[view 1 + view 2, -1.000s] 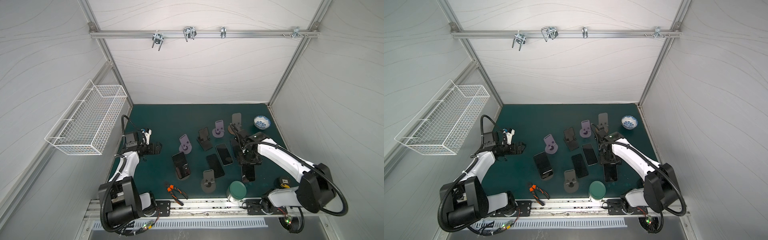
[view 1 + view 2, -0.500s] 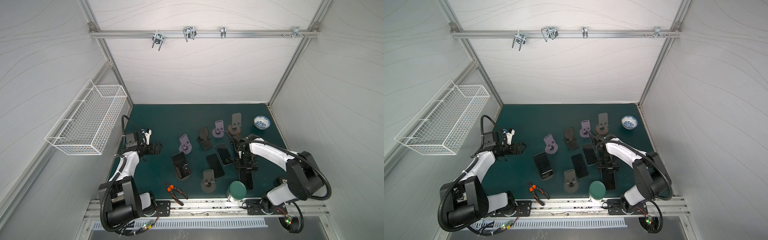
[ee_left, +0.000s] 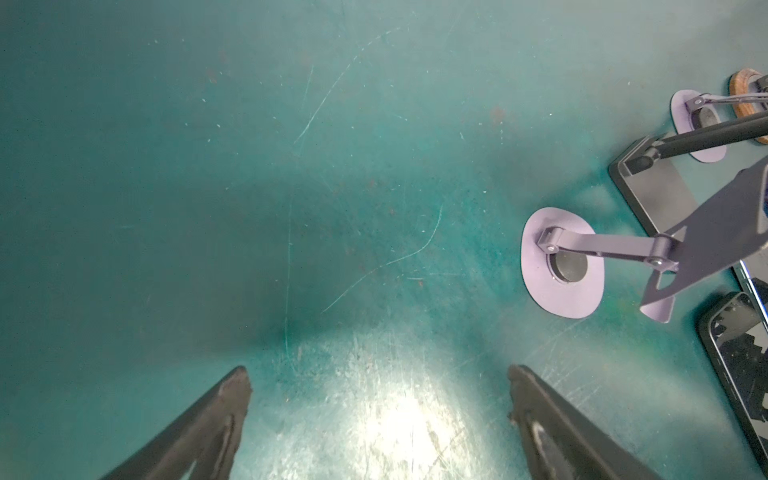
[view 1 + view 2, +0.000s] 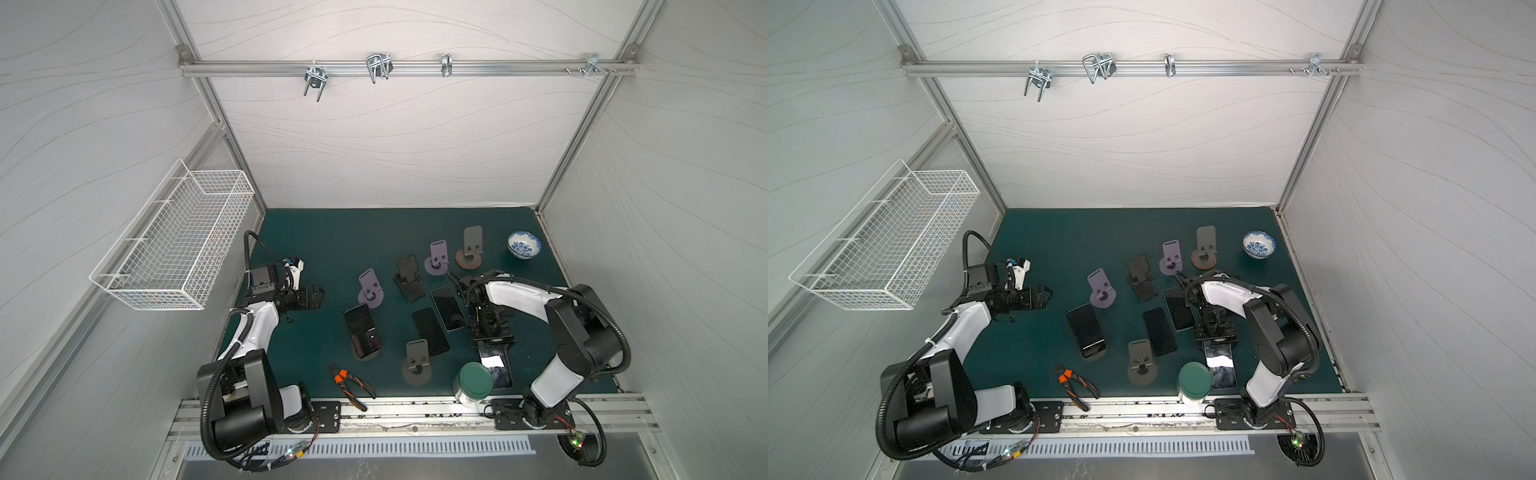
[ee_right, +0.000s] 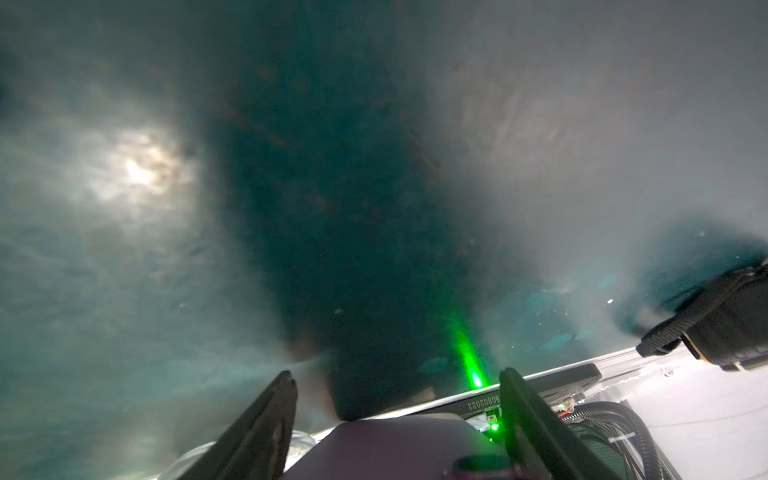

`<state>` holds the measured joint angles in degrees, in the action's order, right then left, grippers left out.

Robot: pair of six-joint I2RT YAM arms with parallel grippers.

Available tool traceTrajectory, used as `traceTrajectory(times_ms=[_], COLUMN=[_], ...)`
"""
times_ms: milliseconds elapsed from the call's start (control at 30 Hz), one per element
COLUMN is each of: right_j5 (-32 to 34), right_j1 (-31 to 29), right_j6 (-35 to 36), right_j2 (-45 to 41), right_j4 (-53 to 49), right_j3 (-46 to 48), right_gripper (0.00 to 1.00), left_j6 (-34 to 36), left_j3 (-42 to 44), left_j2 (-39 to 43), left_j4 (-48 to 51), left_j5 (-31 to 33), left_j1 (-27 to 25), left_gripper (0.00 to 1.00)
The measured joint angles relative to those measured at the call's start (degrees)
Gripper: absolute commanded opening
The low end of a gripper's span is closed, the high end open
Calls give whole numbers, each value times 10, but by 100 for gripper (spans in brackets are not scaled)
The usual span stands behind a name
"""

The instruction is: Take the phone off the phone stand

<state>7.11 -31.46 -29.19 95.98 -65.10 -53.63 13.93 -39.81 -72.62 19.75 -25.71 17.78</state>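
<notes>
- Robotics lab cell: white wall panels (image 4: 395,145) in an aluminium extrusion frame (image 4: 415,68).
- White-and-black left robot arm (image 4: 254,328) and right robot arm (image 4: 517,293) mounted along the dark green table (image 4: 332,237).

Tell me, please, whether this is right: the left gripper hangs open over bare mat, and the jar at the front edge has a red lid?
Not quite: the jar has a green lid, not red, as both top views show. The left gripper does hang open over bare mat.

Both top views are bright and sharp; glare whitens the mat (image 3: 399,419); right wrist view murky, blurred.
</notes>
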Motion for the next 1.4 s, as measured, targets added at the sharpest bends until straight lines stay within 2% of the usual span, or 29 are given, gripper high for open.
traceTrajectory(times_ms=[333,367,400,500,767,967,1400], right_j5=[2,1,-1,-9,-29,-31,-30], right_j1=[16,16,18,23,37,37,37], right_j6=[1,1,1,3,14,17,22], right_j2=[14,14,15,19,19,13,-4], right_j4=[6,8,12,14,17,21,34], right_j3=[0,0,0,0,2,6,19], right_gripper=[61,60,55,59,58,66,70], left_j6=[0,0,0,0,0,0,0], left_j3=[0,0,0,0,0,0,0], left_j2=[0,0,0,0,0,0,0], left_j4=[3,3,3,3,3,3,3], left_j5=[-1,-1,-1,-1,-1,-1,-1], left_j1=[0,0,0,0,0,0,0], left_gripper=[98,98,98,98,98,98,97])
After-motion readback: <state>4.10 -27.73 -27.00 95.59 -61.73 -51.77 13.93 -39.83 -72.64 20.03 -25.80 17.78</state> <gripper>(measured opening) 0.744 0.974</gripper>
